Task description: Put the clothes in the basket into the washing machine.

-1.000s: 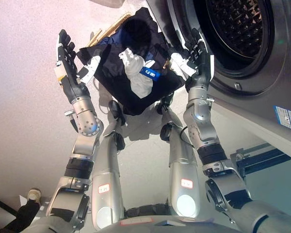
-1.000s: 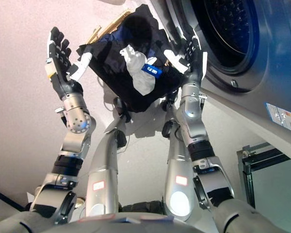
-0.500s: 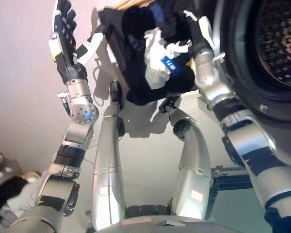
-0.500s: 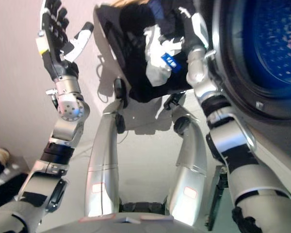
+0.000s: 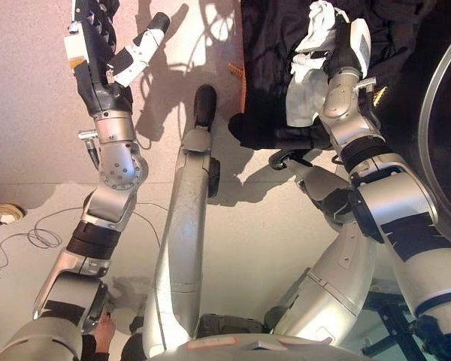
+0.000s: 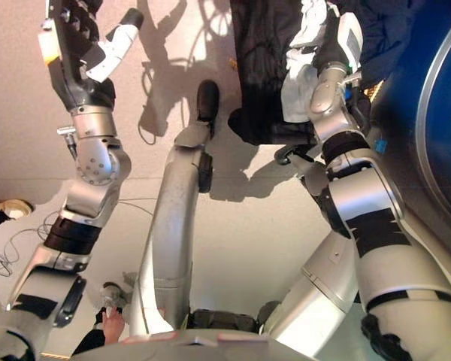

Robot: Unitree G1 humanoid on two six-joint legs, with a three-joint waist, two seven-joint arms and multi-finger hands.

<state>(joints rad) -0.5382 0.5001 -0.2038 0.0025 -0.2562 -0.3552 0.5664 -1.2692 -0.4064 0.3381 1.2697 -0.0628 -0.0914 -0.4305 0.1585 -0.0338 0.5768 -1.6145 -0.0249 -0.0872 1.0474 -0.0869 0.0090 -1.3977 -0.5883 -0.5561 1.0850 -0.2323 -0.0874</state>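
Observation:
A bundle of dark clothes (image 5: 267, 53) with a white garment (image 5: 304, 71) on it shows at the top, just left of the washing machine's round opening (image 5: 440, 105). Small tan wicker bits of the basket (image 5: 234, 71) stick out from under the cloth; the rest of the basket is hidden. My right hand (image 5: 347, 45) is pressed into the bundle at the white garment, with its fingers in the white cloth. My left hand (image 5: 98, 45) is raised at the upper left, open and empty, well apart from the bundle.
The washing machine's blue-lit drum (image 6: 436, 113) fills the right edge. A person's hand (image 6: 113, 325) shows at the bottom left. A shoe (image 5: 4, 213) and a thin cable (image 5: 22, 241) lie on the pale floor at the left.
The camera has swung, shifting the whole picture. My right hand has moved down to the white garment. My left hand, close by the bundle's edge before, is now clear of it.

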